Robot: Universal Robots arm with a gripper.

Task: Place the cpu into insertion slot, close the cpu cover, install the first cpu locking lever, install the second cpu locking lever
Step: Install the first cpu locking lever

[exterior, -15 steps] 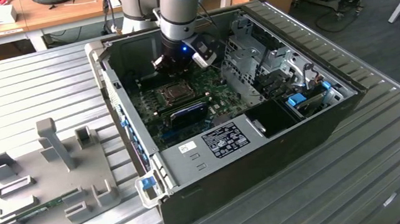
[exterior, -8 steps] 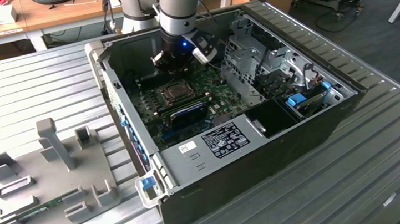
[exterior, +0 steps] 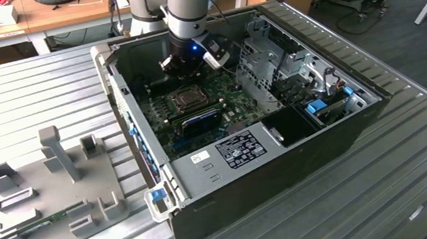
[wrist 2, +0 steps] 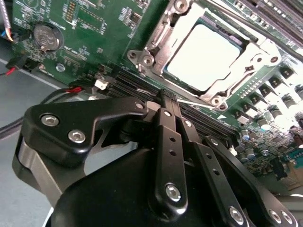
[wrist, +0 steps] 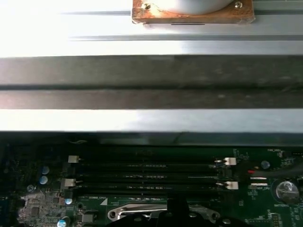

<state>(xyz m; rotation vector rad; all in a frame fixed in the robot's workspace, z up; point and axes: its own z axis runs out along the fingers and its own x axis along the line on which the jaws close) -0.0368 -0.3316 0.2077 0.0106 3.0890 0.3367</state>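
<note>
Silvery cpu cover (wrist 2: 208, 52) lies shut over your cpu (wrist 2: 203, 56); your arm reaches straight down, tool (wrist 2: 168, 101) pressed together, empty, beside it.

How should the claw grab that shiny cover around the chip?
Probably by one thin side bar, coming from straight above. The cover lies flat on the board around the cpu. Its big window leaves only the narrow metal frame to pinch, and flat parts give no grip from the side.
</note>
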